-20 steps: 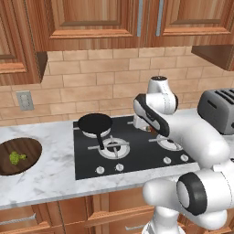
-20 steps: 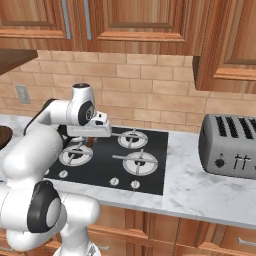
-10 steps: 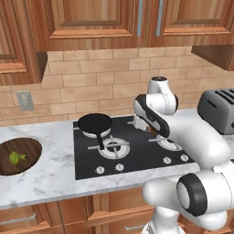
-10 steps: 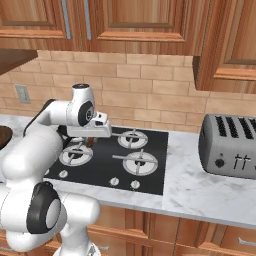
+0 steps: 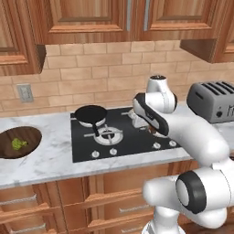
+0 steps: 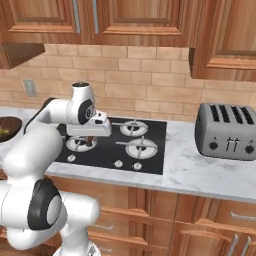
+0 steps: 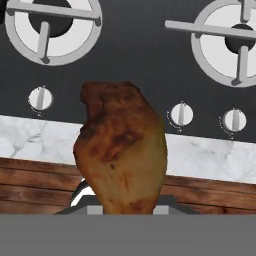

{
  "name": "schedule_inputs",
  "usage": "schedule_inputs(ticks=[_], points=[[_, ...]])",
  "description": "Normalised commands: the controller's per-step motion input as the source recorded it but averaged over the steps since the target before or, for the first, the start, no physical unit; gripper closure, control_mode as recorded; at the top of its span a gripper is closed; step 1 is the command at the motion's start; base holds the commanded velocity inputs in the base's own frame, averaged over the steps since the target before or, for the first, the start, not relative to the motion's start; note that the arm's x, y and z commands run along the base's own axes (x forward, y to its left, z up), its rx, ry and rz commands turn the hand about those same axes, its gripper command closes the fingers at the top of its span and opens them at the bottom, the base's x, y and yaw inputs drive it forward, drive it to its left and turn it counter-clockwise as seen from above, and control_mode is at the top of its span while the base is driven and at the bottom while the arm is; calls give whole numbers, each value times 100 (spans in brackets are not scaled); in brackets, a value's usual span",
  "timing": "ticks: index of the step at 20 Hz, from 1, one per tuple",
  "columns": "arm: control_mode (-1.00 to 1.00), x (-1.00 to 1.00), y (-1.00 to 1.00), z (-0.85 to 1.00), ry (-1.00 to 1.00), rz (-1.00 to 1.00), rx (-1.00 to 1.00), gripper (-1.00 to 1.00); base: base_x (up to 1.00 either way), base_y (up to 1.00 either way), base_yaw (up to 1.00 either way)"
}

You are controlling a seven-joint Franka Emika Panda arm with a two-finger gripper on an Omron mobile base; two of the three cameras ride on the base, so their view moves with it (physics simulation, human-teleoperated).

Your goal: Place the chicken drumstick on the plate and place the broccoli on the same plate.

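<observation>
Hand view, fingers (image 7: 120,202) gripping chicken drumstick (image 7: 121,152), no writing

Kitchen with a tan brick backsplash (image 5: 96,82), wooden wall cabinets (image 5: 87,18), a white marble counter (image 6: 200,170) and wooden base cabinets (image 5: 59,205) below.

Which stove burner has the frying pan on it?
The back-left burner: the black pan sits there, handle pointing toward the front-left burner. The other burners are bare.

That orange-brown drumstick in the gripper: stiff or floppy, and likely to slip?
The orange-brown chicken drumstick probably handles as stiff: it stands out from the gripper without sagging. Its lumpy, tapered shape may let it pivot or slip. It looks light for its size.
</observation>
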Motion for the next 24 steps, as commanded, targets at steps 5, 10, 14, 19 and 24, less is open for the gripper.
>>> schedule_inputs(ticks=[5,10,14,19,24], points=[[100,0,0,0,0,0,0,100,-23,-66,-15],[100,0,0,0,0,0,0,100,0,-96,-9],[100,0,0,0,0,0,0,100,0,-100,-4],[100,0,0,0,0,0,0,100,0,-96,0],[100,0,0,0,0,0,0,100,0,-88,0]])
